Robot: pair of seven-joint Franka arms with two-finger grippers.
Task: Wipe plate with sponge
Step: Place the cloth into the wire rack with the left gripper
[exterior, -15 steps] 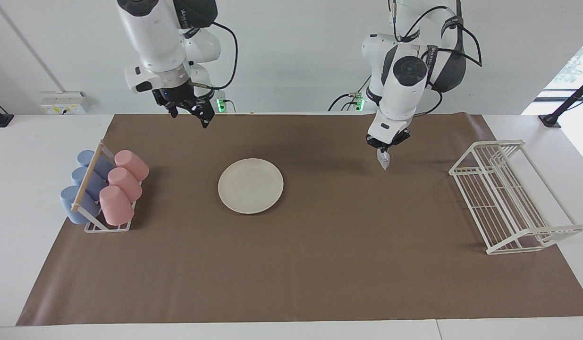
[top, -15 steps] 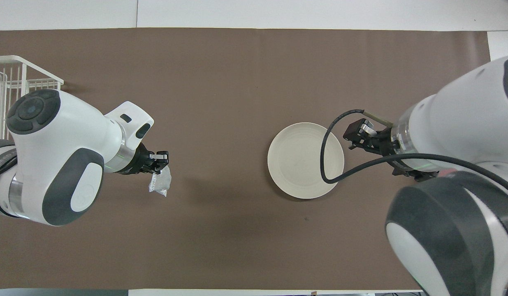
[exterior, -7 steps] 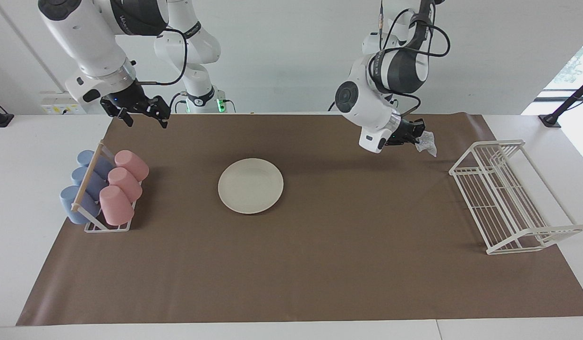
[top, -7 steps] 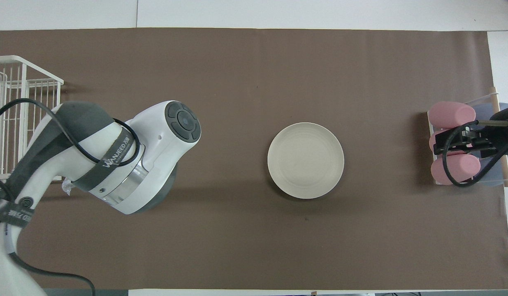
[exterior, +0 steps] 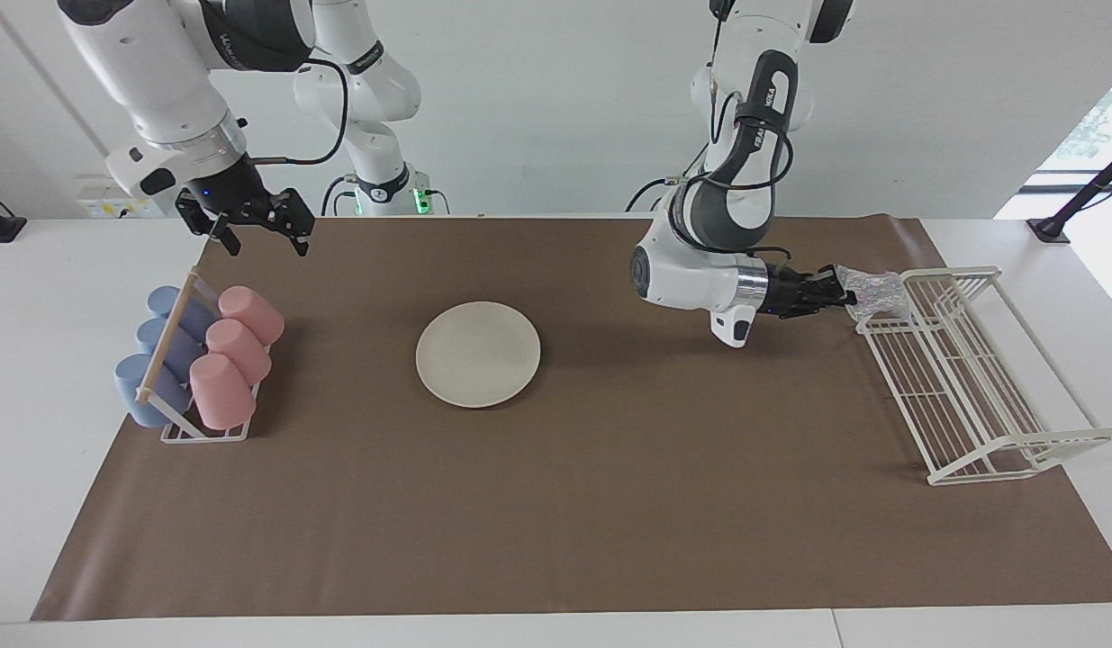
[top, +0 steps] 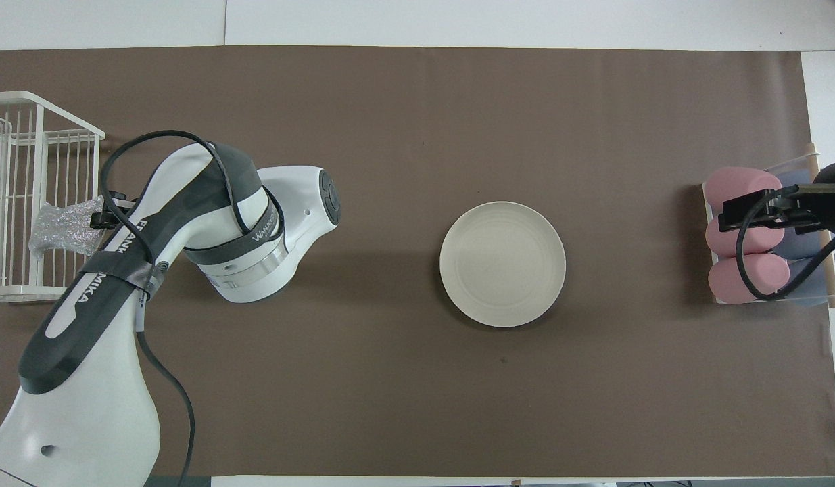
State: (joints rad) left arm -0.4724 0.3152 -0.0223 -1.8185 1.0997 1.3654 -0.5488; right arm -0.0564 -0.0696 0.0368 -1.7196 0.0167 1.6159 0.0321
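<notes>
Facing view: left pincer (exterior: 842, 296) pinches the sponge (exterior: 875, 293) at the wire rack (exterior: 970, 378); right pincer (exterior: 257, 229) spread over the mat's edge near the cups (exterior: 227, 355). Overhead view: plate (top: 502, 264) mid-counter (bare), sponge (top: 64, 226) over the rack (top: 25, 196).

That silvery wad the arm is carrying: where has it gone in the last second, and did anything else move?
The left gripper, shut on the sponge, carried it from over the mat to the white wire rack. The right gripper, open, swung from near the plate to above the cup rack. Plate, cups and racks stayed put.
</notes>
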